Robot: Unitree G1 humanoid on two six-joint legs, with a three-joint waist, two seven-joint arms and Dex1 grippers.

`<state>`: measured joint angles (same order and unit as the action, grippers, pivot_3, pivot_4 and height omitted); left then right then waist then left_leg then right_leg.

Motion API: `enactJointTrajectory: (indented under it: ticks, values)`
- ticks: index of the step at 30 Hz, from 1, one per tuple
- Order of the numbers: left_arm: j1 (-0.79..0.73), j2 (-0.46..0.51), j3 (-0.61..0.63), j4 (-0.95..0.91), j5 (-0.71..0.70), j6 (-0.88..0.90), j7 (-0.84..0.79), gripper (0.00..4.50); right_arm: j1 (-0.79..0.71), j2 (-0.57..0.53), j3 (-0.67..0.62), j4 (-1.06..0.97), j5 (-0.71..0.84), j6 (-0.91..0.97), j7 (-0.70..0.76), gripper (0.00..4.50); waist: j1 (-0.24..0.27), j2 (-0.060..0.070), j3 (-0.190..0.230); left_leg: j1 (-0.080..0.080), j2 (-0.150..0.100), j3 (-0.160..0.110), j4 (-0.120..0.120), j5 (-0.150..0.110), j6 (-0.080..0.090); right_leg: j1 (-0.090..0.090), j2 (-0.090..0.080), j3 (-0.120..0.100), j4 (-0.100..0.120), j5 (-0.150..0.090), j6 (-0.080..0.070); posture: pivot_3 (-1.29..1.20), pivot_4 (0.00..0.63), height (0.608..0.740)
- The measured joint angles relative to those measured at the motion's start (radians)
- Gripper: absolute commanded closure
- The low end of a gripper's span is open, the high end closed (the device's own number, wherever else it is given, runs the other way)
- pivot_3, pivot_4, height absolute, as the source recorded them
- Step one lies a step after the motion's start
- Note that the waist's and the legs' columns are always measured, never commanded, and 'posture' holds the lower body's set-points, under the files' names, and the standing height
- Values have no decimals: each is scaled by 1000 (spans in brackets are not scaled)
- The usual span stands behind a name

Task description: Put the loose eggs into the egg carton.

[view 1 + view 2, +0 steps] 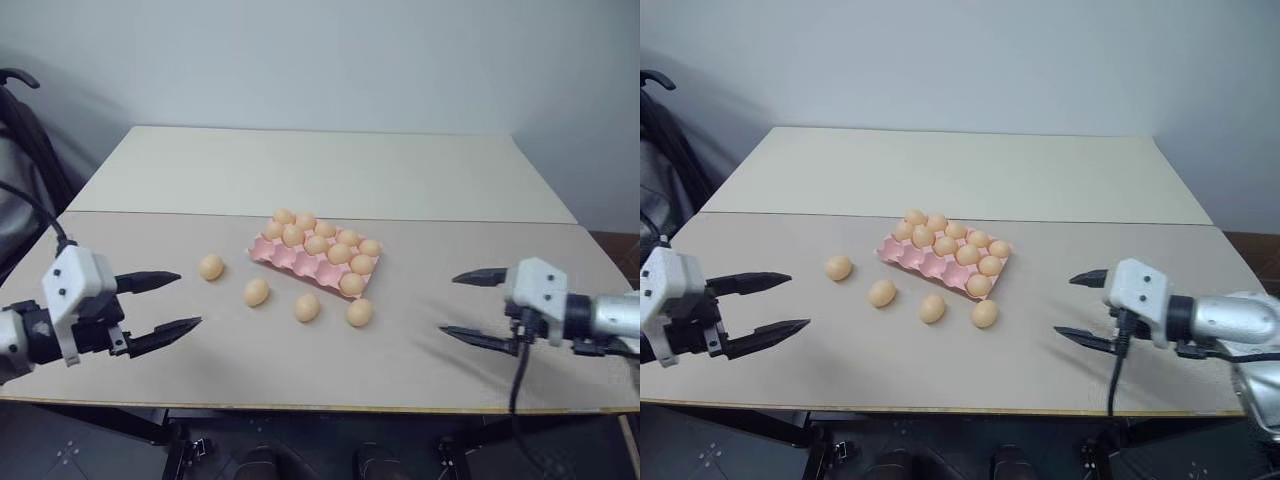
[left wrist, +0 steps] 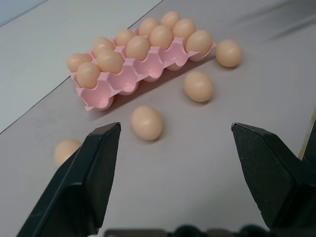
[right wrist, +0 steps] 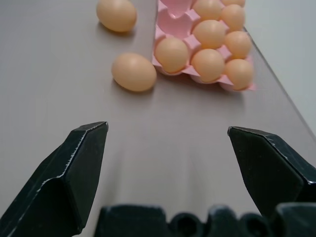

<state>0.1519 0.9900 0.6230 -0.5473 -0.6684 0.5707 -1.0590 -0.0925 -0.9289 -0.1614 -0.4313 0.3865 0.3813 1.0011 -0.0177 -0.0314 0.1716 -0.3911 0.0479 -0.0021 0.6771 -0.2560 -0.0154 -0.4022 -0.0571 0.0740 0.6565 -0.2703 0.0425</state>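
Observation:
Several loose eggs lie on the grey-brown table in front of the egg carton (image 1: 285, 258), from one on the left (image 1: 211, 267) past two in the middle (image 1: 256, 292) (image 1: 307, 307) to one beside the carton's right corner (image 1: 359, 313). The pink carton holds many eggs in its back rows, and its front cups (image 2: 126, 81) are bare except the rightmost, which holds an egg. My left gripper (image 1: 188, 298) hovers open and holds nothing, left of the eggs. Well right of the eggs, my right gripper (image 1: 449, 304) is also open, with nothing between its fingers. The nearest egg to it (image 3: 134, 72) lies well ahead of its fingertips.
A lighter table (image 1: 320, 170) adjoins the work table at the back, with a plain wall behind it. A dark chair (image 1: 20, 140) stands at the far left. A black cable (image 1: 520, 370) hangs from my right wrist over the table's front edge (image 1: 320, 405).

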Motion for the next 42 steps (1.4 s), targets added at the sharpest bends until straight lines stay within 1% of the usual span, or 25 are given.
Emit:
enactJointTrajectory:
  ticks: [6,11,16,22,25,33,34,36,39,40,42]
  values:
    - [-34,6,-25,14,0,-2,-3,618,-60,128,159,-62,-52,120,-164,0,0,0,0,0,0,0,0,0,0,0,0,0,0,0,0,0,150,740]
    - [-49,6,-60,28,7,-5,-10,618,-94,241,284,-56,-157,138,-285,0,0,0,0,-1,0,0,0,0,0,-1,0,0,1,0,0,0,150,740]
    - [-67,7,-79,38,17,-12,-13,618,-134,303,334,-23,-216,158,-354,0,0,0,0,-1,0,0,0,0,0,-2,0,0,0,0,0,0,150,740]
    - [-77,7,-95,48,23,-26,-14,618,-137,358,404,-6,-260,164,-378,0,0,0,0,-1,0,0,0,0,0,-1,0,0,1,0,0,0,150,740]
    - [-77,7,-96,51,29,-27,-15,618,-141,388,437,32,-312,167,-415,0,-1,0,0,-1,0,0,0,0,0,-2,0,0,1,0,0,0,150,740]
    - [-77,7,-96,51,31,-27,-22,618,-141,411,446,69,-346,170,-420,0,-1,0,0,-1,0,0,0,0,0,-2,0,0,1,0,0,0,150,740]
    - [-77,7,-96,51,32,-27,-22,567,-141,412,446,73,-347,170,-420,352,-1,0,0,-1,0,0,0,0,0,-2,0,0,1,0,0,0,150,740]
    - [-77,7,-96,51,36,-27,-23,567,-141,421,446,76,-356,170,-424,741,-1,0,0,-1,0,0,0,0,0,-2,0,0,1,0,0,0,150,740]
    - [-77,8,-96,51,37,-27,-23,567,-141,426,446,77,-365,170,-425,1733,-1,0,0,-1,0,0,0,0,0,-2,0,0,1,0,0,0,150,740]
    - [-77,9,-96,51,37,-27,-24,567,-141,426,446,77,-366,170,-425,1879,-1,0,0,-1,0,0,0,0,0,-2,0,0,1,0,0,0,150,740]
    - [-77,9,-96,52,37,-27,-24,567,-140,426,446,77,-370,170,-426,1879,-1,0,0,-1,0,0,0,0,0,-2,0,0,1,0,0,0,150,740]
